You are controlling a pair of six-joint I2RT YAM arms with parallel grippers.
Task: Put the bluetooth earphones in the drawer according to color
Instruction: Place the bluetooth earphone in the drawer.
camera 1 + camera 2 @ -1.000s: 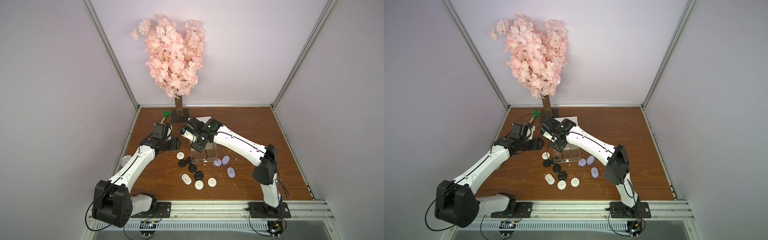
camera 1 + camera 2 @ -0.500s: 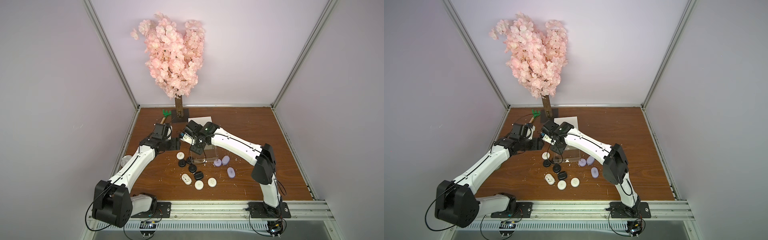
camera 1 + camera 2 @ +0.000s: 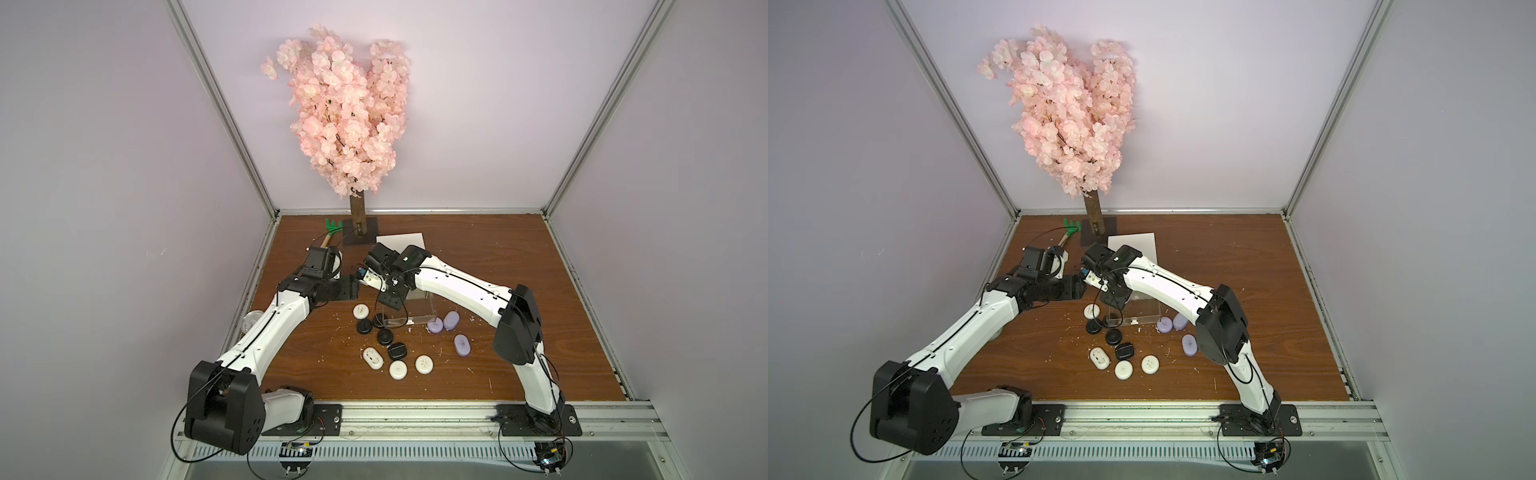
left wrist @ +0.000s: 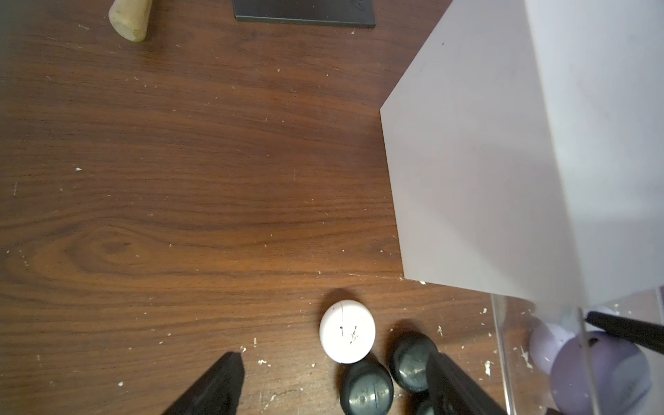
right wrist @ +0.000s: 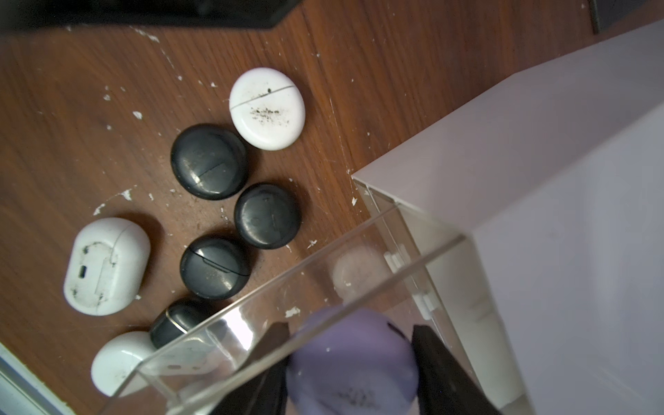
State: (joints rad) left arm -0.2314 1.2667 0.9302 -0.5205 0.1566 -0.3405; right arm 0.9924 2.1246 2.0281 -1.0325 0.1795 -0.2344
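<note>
At the open clear drawer point(image 5: 323, 276), the right claw point(image 5: 350, 345) grips a lavender case point(image 5: 354, 363), while the left claw point(image 4: 334, 359) hangs open and empty beside the cabinet point(image 4: 485, 161), above a white case point(image 4: 346, 332) and black cases point(image 4: 366, 388) on the worktop point(image 4: 179, 179).

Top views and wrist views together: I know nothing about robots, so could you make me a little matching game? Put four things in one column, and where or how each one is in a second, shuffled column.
Things
1. right gripper
2. left gripper
3. clear drawer
4. white oval case

Place or state
A. pulled out of the white cabinet
B. open, holding nothing
C. lying on the table
D. shut on a lavender case

Pairs: 1-D, 2-B, 3-A, 4-C
</note>
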